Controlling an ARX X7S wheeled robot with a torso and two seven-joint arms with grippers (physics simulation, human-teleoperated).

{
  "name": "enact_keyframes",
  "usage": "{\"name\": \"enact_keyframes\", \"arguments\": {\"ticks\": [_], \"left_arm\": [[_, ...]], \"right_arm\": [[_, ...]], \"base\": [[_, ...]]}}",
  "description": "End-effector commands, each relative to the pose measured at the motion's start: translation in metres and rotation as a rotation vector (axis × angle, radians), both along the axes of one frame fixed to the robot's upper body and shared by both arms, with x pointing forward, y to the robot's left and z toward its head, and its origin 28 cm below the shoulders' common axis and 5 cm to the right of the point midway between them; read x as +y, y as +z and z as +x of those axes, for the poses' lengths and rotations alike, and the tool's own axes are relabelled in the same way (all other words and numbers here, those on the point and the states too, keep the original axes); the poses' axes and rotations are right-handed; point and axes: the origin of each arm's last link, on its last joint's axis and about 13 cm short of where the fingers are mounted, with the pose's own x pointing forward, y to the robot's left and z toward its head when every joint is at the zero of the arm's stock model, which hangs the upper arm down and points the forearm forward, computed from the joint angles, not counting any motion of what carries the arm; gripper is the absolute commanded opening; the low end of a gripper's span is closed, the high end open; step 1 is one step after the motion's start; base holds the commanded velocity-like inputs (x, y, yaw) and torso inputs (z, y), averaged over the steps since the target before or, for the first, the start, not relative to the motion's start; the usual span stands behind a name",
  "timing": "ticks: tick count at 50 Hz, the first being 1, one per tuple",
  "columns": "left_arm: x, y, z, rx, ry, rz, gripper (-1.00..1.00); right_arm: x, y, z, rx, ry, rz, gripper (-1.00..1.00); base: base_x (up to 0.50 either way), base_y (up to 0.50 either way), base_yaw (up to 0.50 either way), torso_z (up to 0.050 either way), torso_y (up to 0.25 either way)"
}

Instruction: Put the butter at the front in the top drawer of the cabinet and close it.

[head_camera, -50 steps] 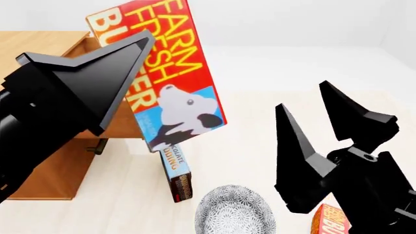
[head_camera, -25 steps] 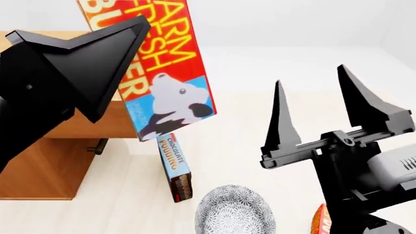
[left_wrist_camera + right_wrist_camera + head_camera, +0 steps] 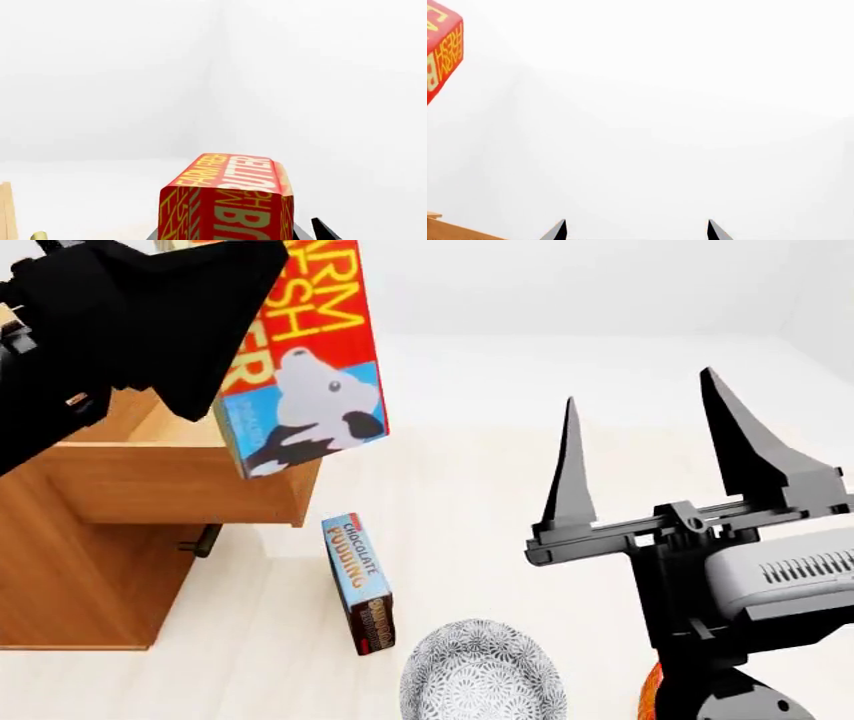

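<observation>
The butter (image 3: pixel 314 350), a red carton with yellow lettering and a cow picture, hangs tilted in the air with my left gripper (image 3: pixel 234 370) shut on it. In the head view it is above the right front corner of the open top drawer (image 3: pixel 187 495) of the wooden cabinet (image 3: pixel 67 580). The left wrist view shows the butter (image 3: pixel 227 200) filling the space between the jaws. My right gripper (image 3: pixel 638 390) is raised at the right, open and empty, well apart from the carton. Its fingertips (image 3: pixel 560 230) show in the right wrist view, with a corner of the butter (image 3: pixel 444 50) far off.
A blue chocolate pudding box (image 3: pixel 358 580) lies on the pale floor below the drawer. A patterned bowl (image 3: pixel 483 675) sits at the lower middle. A sliver of another red carton (image 3: pixel 654 690) shows behind my right arm. A dark handle (image 3: pixel 203 540) juts out under the drawer front.
My left gripper has carried the butter up and to the left, toward the open drawer. My right gripper turned upright and rose a little, staying open.
</observation>
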Motion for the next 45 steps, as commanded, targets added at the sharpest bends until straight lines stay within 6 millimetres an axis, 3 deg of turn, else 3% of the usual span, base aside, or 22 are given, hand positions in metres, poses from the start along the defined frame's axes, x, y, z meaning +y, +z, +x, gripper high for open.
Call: {"name": "enact_keyframes", "arguments": {"ticks": [1,10,21,45], "left_arm": [[0.011,0.027,0.002,-0.022,0.142,0.066,-1.00],[0.015,0.042,0.011,0.010,0.235,0.126,-1.00],[0.017,0.053,0.037,0.082,0.347,0.188,-1.00],[0.020,0.054,0.102,0.181,0.489,0.304,-1.00]], "right_arm": [[0.002,-0.003,0.002,-0.001,-0.009,-0.013,1.00],[0.003,-0.003,0.003,-0.003,-0.011,-0.022,1.00],[0.003,-0.003,0.001,-0.009,-0.013,-0.023,1.00],[0.001,-0.004,0.001,-0.011,-0.020,-0.014,1.00]], "base": [[0.00,0.00,0.00,0.000,0.000],[0.00,0.00,0.00,0.000,0.001],[0.00,0.00,0.00,0.001,0.001],[0.00,0.00,0.00,0.000,0.001]]}}
